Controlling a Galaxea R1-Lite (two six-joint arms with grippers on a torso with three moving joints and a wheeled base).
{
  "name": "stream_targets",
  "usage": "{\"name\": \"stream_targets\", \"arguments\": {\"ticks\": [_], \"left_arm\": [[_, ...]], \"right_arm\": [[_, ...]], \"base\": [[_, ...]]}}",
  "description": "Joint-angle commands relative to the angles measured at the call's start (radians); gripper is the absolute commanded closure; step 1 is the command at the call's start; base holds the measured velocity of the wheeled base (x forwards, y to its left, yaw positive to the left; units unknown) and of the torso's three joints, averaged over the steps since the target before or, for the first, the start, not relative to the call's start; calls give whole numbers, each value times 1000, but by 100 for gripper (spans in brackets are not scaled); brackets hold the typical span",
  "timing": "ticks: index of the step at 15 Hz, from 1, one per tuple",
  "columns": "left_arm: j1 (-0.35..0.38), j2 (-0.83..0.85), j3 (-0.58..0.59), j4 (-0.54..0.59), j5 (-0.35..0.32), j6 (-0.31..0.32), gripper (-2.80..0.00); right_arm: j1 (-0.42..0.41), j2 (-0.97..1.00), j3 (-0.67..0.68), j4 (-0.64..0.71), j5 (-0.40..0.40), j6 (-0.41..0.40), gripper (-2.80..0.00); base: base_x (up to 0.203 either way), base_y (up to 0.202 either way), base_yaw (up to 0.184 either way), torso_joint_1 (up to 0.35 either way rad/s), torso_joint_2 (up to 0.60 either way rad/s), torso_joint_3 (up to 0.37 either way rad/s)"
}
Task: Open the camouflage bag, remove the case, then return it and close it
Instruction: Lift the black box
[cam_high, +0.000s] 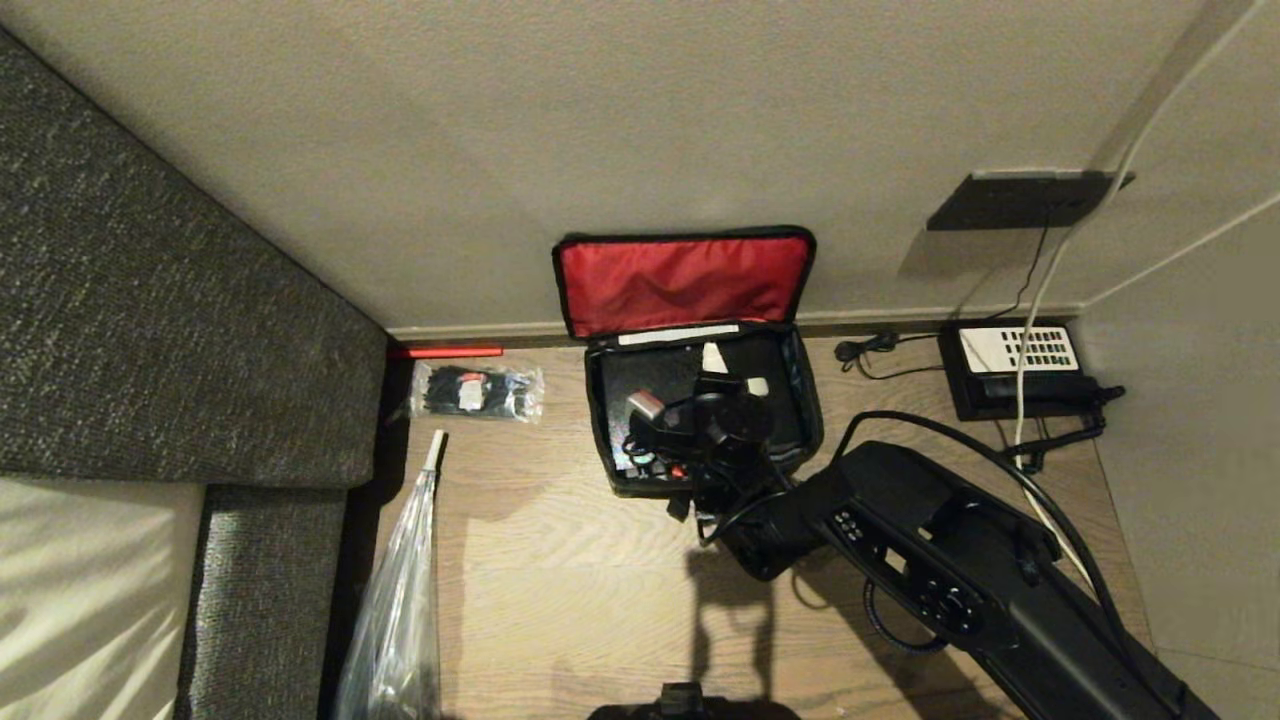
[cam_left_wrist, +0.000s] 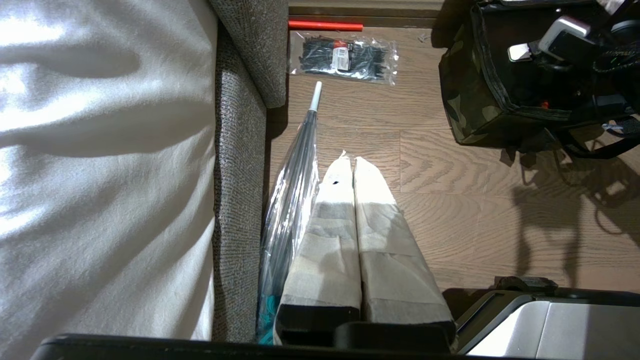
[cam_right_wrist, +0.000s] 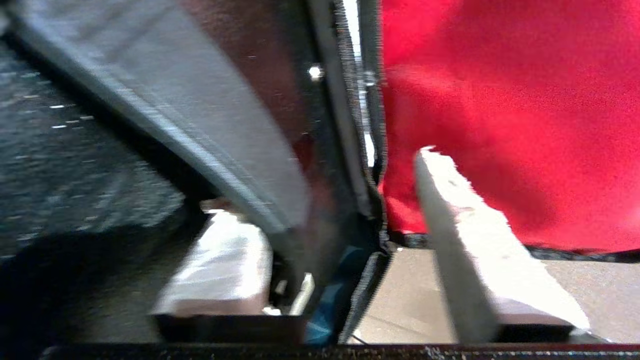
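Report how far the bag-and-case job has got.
Done: the camouflage bag is open, with its red lid leaning on the wall. In hand: the right gripper reaches into it above the case, fingers apart, gripping nothing clearly. Whether the case has already been out cannot be told. Closing the bag remains. The left gripper is parked, shut.
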Motion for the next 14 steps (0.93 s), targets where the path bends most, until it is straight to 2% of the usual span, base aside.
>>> {"name": "stream_targets", "arguments": {"ticks": [1, 7, 10, 14], "left_arm": [[0, -3, 3, 0, 1, 0, 0], [0, -2, 3, 0, 1, 0, 0], [0, 1, 3, 0, 1, 0, 0], [0, 6, 3, 0, 1, 0, 0]], "right_arm": [[1, 2, -1, -17, -4, -11, 0], [2, -5, 11, -17, -7, -4, 0], [2, -9, 16, -63, -13, -3, 0], [15, -88, 91, -72, -137, 10, 0]], "base": [[0, 0, 0, 0, 0, 0], [0, 0, 0, 0, 0, 0], [0, 0, 0, 0, 0, 0], [0, 0, 0, 0, 0, 0]]}}
